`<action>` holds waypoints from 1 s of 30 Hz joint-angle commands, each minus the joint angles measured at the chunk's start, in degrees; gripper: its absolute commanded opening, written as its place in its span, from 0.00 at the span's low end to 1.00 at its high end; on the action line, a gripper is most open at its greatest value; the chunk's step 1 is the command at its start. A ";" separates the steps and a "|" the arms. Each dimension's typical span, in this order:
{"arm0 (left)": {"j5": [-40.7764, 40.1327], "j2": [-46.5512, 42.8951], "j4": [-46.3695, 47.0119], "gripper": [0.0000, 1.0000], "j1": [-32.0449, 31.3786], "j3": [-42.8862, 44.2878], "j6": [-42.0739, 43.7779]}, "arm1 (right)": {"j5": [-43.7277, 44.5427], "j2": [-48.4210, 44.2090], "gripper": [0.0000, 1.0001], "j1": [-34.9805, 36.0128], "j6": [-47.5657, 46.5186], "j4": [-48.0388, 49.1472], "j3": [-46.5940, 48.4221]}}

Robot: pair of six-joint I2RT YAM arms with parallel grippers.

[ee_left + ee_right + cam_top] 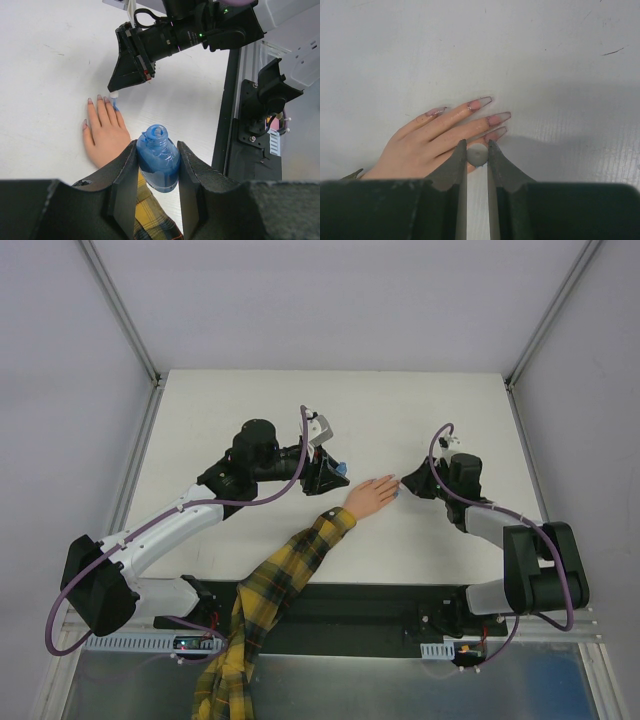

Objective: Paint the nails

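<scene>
Peach hand (370, 496) lies palm down mid-desk (250, 410), yellow plaid sleeve (290, 570) trailing toward near edge

Nails (492, 119) tip outstretched fingers, pointing at right arm; those seen from right wrist look pale pink

Right claw (477, 146) clamped on small white brush (114, 97), blue tip down at little finger's end

Left claw (156, 150) clamped on open blue polish bottle (159, 165), near hand's wrist, across hand from right claw
</scene>
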 commanded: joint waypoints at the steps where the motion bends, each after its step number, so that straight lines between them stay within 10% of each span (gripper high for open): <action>1: 0.51 -0.82 1.03 0.00 -0.49 0.05 1.18 | 0.26 0.61 0.00 -0.35 0.33 1.96 2.55; 30: 0.43 -0.56 1.03 0.00 -0.58 0.13 1.26 | 2.37 0.52 0.00 -0.35 0.24 -2.35 3.43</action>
